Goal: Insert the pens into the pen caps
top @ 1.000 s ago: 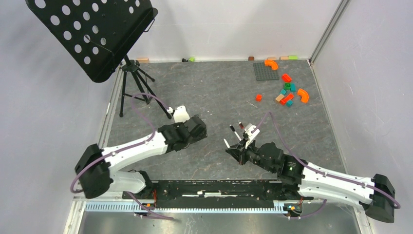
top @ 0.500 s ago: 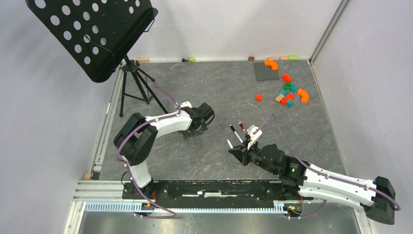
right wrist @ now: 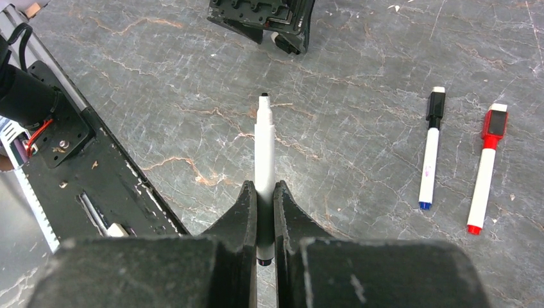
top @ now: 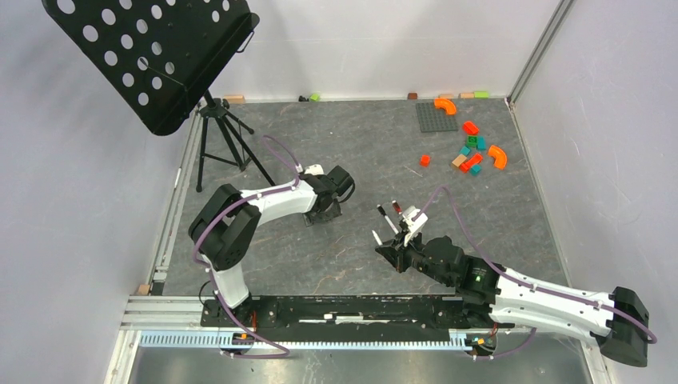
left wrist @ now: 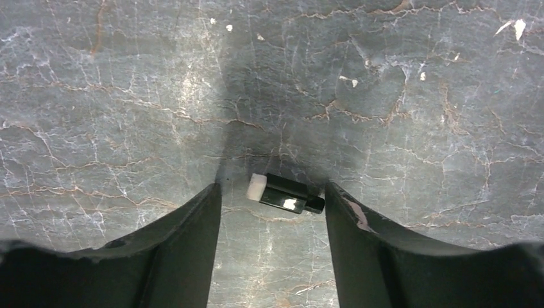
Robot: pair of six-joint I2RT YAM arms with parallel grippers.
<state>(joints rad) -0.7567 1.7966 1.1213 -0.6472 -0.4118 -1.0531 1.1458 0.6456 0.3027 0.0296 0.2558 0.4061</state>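
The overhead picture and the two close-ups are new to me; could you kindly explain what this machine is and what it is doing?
These are two robot arms bolted to a grey table. The overhead camera sees both; each close-up comes from a camera on one wrist, looking past its own fingers. The left gripper stands open astride a black pen cap lying on the table. The right gripper is shut on an uncapped white pen. Nearby lie a black-capped marker and a red-capped marker; toy blocks sit far back.
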